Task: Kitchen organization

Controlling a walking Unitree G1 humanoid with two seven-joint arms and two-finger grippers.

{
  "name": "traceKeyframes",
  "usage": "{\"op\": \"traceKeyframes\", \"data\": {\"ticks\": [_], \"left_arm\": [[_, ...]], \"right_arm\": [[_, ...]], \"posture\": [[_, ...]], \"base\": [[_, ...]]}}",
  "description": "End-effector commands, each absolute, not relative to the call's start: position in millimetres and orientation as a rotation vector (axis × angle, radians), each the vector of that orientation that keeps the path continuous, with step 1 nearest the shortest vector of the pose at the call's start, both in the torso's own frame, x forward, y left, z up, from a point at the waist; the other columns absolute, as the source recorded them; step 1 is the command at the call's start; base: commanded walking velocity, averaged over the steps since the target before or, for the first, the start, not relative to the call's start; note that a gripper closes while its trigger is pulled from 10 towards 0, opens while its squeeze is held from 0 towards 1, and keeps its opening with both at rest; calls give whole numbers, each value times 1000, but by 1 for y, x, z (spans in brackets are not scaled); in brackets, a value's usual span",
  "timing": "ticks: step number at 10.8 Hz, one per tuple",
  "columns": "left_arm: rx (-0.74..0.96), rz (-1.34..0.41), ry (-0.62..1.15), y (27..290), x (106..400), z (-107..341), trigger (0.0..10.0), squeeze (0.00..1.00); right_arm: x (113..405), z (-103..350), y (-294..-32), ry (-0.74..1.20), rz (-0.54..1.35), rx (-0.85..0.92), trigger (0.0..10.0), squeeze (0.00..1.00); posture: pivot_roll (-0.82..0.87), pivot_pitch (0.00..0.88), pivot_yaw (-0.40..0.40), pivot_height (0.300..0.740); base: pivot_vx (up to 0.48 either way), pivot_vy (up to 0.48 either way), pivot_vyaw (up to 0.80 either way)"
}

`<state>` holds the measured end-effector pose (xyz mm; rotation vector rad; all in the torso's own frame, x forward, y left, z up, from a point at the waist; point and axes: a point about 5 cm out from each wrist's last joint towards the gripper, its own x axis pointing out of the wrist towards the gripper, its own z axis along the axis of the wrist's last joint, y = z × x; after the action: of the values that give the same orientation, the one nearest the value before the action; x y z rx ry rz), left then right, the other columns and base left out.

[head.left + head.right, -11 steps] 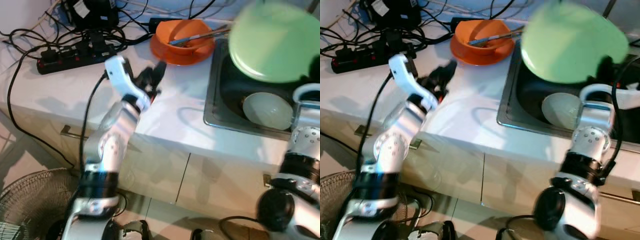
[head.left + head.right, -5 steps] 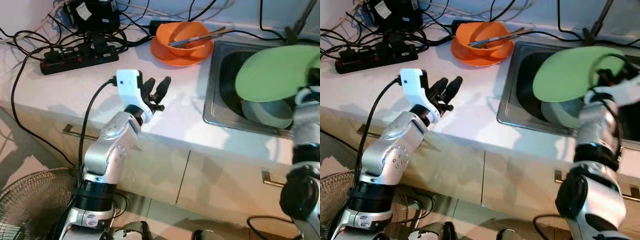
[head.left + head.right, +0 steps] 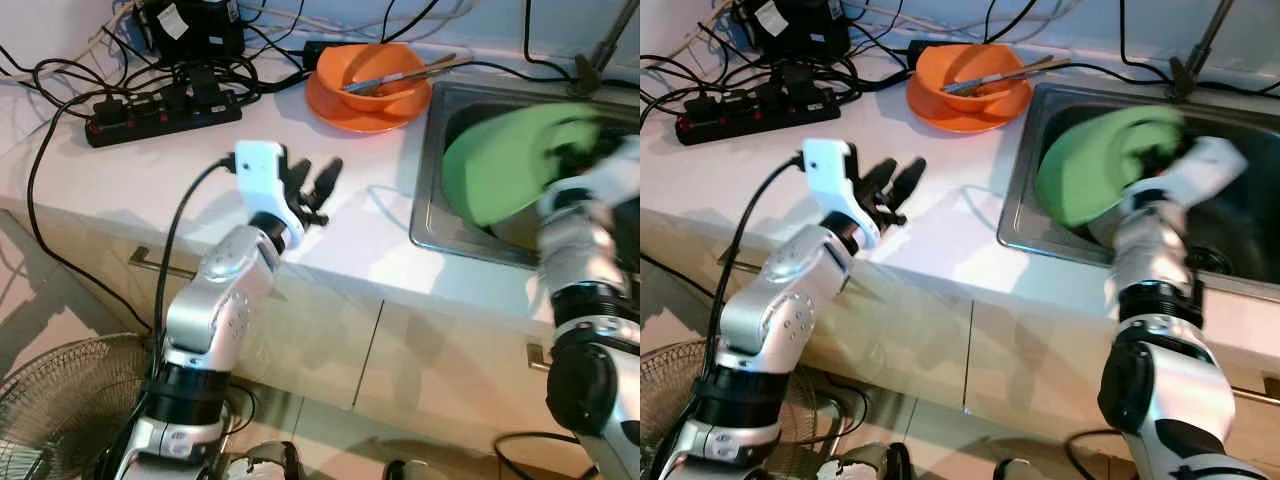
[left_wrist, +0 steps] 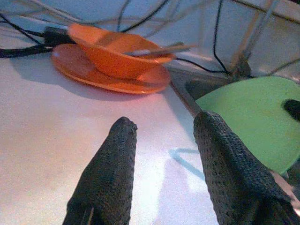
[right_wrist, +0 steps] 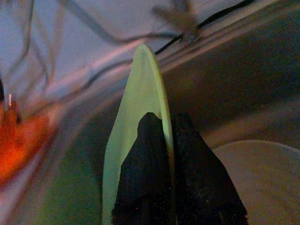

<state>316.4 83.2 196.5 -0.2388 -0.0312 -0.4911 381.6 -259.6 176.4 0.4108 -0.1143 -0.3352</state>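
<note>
Right wrist view: green plate [image 5: 140,126] pinched edge-on between the two black fingers of the right pincer [image 5: 165,140], tilted over the sink [image 3: 430,215], above a pale dish [image 5: 255,178] lying in the basin. Likely mid-step: carrying the plate out of, or down into, the sink; cannot tell which. Next move calls for keeping the rim clamped, clearing the sink's edge, and avoiding a knock against the dish below. Left pincer [image 4: 161,133] hovering over the white surface [image 3: 350,215], fingers spread, gripping nothing. Farther back, an orange bowl [image 3: 375,70] on an orange plate [image 3: 345,108], utensils [image 3: 400,76] resting across it. Beyond, a black power strip [image 3: 160,110] and tangled cables [image 3: 60,75]. Below the surface, cabinet doors; a fan [image 3: 60,410] on the floor.
</note>
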Motion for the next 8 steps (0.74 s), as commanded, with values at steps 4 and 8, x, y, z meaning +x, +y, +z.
{"op": "traceKeyframes", "data": {"ticks": [4, 8], "left_arm": [[-209, -512, -22, 81, 312, 197, 10000, 0], [-219, -516, -12, 81, 313, 195, 10000, 0]], "right_arm": [[392, 181, -238, -91, -253, 332, 10000, 463], [393, 175, -226, -64, -209, 288, 10000, 0]], "posture": [[92, 91, 31, 740], [88, 98, 40, 740]], "base": [[0, 0, 0], [0, 0, 0]]}}
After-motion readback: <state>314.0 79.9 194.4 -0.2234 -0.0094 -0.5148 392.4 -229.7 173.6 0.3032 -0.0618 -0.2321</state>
